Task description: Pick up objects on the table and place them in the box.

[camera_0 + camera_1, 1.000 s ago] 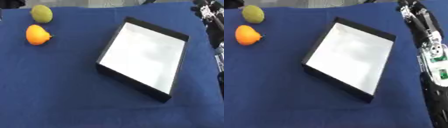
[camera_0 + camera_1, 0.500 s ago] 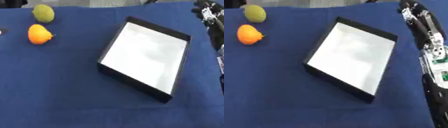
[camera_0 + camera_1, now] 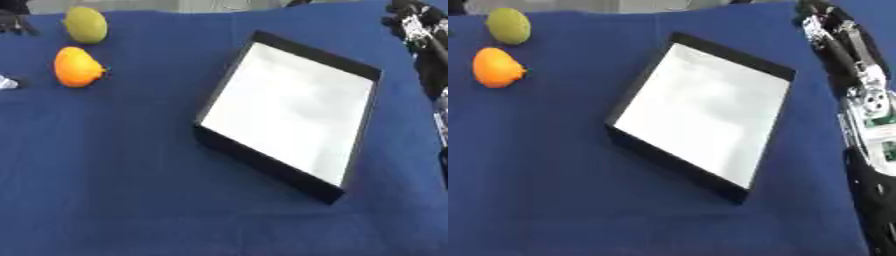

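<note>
You have a table covered with a dark blue cloth (image 3: pixel 122 190), matte and smooth. On it lies the box (image 3: pixel 350 75), a shallow rectangular tray with thin black walls and a plain white bottom; it sits turned at an angle, one corner toward you. Nothing lies inside it.

Your right arm runs down the right edge, black with silver joints and some green parts. The right hand (image 3: pixel 826 20) is at the far right, just beyond the far right corner of the box and not touching it. The fingers (image 3: pixel 811 7) point away from you, but I cannot tell if they are straight or curled; nothing shows between them.

The two fruits are well apart from these fingers, across the box on the far left. The orange fruit (image 3: pixel 77 66) is rounded, smooth, with a small point on one side. The yellow-green fruit (image 3: pixel 86 24) is oval with a dull skin, just behind the orange one and not touching it.

The right eye view shows your forearm and wrist much more fully. Only the left eye view shows a small pale thing (image 3: pixel 7 82) at the left edge, beside the orange fruit, but both views show a dark shape in the top left corner; I cannot tell what they are.
</note>
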`<state>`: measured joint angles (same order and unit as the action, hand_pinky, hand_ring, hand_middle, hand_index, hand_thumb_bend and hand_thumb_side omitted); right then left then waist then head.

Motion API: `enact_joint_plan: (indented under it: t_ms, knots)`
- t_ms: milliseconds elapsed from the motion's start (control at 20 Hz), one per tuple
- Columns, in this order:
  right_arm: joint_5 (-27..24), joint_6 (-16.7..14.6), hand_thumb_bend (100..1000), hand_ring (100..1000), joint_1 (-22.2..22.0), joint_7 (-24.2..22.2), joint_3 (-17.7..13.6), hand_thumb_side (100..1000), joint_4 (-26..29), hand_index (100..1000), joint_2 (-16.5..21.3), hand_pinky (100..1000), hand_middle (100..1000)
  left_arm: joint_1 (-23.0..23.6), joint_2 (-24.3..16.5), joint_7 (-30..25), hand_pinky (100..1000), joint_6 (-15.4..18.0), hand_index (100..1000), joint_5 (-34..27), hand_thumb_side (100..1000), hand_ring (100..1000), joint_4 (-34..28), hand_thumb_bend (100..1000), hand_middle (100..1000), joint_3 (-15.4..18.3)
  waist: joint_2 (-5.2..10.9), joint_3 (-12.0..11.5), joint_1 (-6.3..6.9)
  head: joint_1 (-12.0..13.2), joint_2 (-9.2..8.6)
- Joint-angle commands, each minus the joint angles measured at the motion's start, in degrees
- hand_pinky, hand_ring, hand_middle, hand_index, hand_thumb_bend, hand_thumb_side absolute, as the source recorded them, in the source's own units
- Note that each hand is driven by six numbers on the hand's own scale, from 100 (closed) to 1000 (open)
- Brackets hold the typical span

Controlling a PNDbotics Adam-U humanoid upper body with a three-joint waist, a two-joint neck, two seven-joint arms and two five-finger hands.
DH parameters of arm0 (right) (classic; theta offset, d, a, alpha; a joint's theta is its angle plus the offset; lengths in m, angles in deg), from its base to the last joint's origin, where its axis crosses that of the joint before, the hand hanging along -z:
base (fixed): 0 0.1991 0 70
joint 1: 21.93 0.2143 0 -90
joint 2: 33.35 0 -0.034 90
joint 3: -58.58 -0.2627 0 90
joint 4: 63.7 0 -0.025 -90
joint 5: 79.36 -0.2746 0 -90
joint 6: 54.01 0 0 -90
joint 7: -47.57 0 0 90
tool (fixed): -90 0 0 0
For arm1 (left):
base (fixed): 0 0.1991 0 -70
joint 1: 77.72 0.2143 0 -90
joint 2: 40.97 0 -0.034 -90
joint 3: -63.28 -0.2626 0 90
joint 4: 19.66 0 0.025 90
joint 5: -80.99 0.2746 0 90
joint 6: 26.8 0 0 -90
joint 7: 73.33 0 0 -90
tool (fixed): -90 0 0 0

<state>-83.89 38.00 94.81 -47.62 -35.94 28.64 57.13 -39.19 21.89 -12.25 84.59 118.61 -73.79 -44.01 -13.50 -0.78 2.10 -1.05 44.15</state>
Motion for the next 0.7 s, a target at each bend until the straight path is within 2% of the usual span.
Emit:
enact_joint_plan:
  t_ms: [50,250,400,700]
  knots:
    - [0.15,-0.08,100,862,0.95,-0.29,0.0,611,0.63,827,0.96,978,832,-2.55,0.86,-3.11,869,1.12,897,3.15,100,859,2.39,502,858,1.9,0.78,0.1,-0.02,0.34,-0.03]
    - [0.05,-0.04,100,862,1.08,-0.56,0.26,613,0.66,826,0.69,978,832,-4.45,3.53,-7.05,867,1.65,898,7.09,100,858,3.35,514,860,4.4,0.66,0.35,-0.14,0.52,-0.03]
    - [0.03,0.02,100,861,1.19,-0.8,0.46,618,0.59,825,0.57,977,830,-5.39,4.59,-9.02,869,1.36,902,9.9,100,864,2.7,586,867,5.59,0.48,0.53,-0.21,0.61,-0.03]
    - [0.16,0.0,100,860,1.43,-1.3,0.91,623,0.42,825,0.56,977,830,-6.3,5.61,-5.99,869,-0.47,905,15.78,100,869,2.51,650,874,6.99,-0.06,0.79,-0.37,0.93,-0.06]
